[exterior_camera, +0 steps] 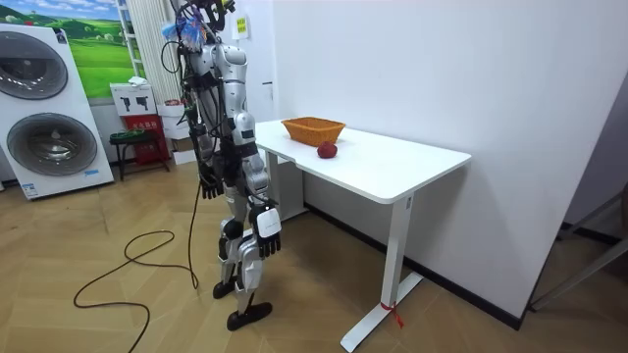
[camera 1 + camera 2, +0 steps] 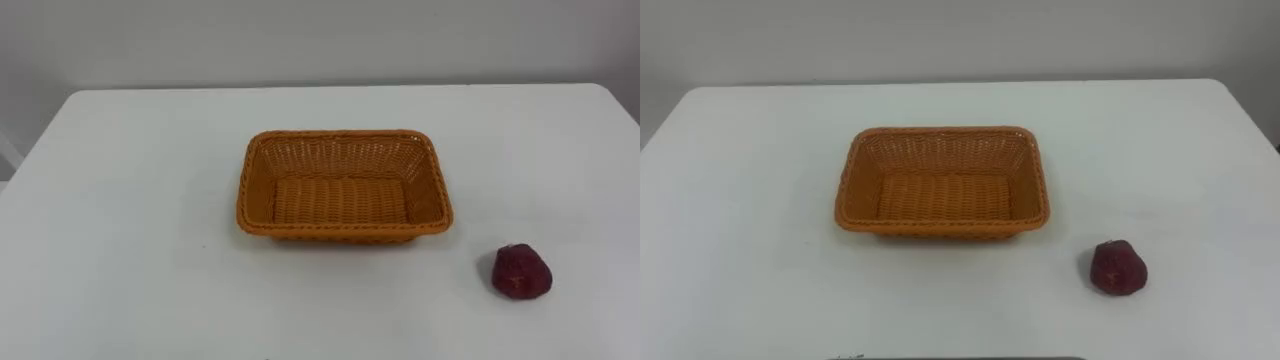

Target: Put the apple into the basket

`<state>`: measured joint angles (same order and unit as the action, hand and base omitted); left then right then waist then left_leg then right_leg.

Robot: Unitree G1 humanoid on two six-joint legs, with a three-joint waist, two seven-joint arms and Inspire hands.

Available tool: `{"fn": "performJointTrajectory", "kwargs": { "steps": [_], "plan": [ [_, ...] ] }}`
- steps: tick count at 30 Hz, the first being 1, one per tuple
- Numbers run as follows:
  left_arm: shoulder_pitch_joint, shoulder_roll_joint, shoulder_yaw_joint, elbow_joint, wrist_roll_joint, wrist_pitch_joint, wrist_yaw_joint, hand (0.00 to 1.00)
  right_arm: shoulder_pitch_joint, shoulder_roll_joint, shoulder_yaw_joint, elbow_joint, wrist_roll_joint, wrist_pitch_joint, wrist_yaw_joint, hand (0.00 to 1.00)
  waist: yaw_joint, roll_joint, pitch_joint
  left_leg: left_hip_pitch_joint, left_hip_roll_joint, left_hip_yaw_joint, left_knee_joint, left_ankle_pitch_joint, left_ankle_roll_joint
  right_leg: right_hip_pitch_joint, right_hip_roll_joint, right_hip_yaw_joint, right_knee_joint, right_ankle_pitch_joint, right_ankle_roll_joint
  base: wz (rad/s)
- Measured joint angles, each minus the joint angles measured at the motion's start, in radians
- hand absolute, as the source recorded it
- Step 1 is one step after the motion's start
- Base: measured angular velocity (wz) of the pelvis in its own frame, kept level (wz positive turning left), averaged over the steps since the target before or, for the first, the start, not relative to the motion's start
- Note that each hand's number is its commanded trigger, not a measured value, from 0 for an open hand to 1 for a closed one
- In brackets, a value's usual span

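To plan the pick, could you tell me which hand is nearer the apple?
Right. The right hand hangs below the table edge, on the side where the apple lies; the left hand hangs beyond the body, farther off.

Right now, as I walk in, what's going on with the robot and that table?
Nothing is being handled at this moment. The robot stands at the edge of the white table with its left hand and right hand hanging open at its sides, holding nothing. A dark red apple lies on the table, to the robot's right of an orange wicker basket and apart from it. The basket is empty, so the pick has not begun.
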<state>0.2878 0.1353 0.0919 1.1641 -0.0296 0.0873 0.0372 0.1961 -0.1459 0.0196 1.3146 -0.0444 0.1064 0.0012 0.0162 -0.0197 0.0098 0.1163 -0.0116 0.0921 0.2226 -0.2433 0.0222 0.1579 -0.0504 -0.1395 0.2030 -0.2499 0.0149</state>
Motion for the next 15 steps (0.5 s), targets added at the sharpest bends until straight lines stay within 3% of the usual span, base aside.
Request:
{"fn": "performJointTrajectory", "kwargs": {
  "steps": [7, 11, 15],
  "plan": [
    [-0.015, -0.002, -0.044, 0.001, -0.007, 0.009, -0.005, 0.0, 0.001, 0.002, 0.025, -0.001, 0.07, 0.007, -0.004, 0.0, -0.015, 0.002, -0.0004, -0.002, 0.0, -0.001, -0.001, 0.0, 0.0, 0.0, 0.0, 0.0, 0.0, 0.0, 0.0, 0.0],
    [-0.015, -0.004, -0.04, -0.003, -0.002, 0.015, 0.011, 0.0, 0.01, 0.004, 0.017, -0.009, 0.251, 0.023, -0.056, 0.0, -0.015, 0.004, -0.0012, 0.0, 0.0, 0.0, 0.0, 0.0, 0.0, 0.0, 0.0, 0.002, 0.004, 0.0, 0.0, 0.0],
    [-0.006, -0.014, -0.008, 0.003, -0.008, 0.013, 0.026, 0.0, 0.051, 0.007, -0.096, -0.013, 0.495, 0.026, -0.11, 0.0, -0.021, 0.008, -0.0003, 0.007, 0.001, 0.001, -0.001, 0.0, 0.0, 0.008, 0.001, 0.001, 0.014, 0.0, 0.0, -0.01]
  ]
}}
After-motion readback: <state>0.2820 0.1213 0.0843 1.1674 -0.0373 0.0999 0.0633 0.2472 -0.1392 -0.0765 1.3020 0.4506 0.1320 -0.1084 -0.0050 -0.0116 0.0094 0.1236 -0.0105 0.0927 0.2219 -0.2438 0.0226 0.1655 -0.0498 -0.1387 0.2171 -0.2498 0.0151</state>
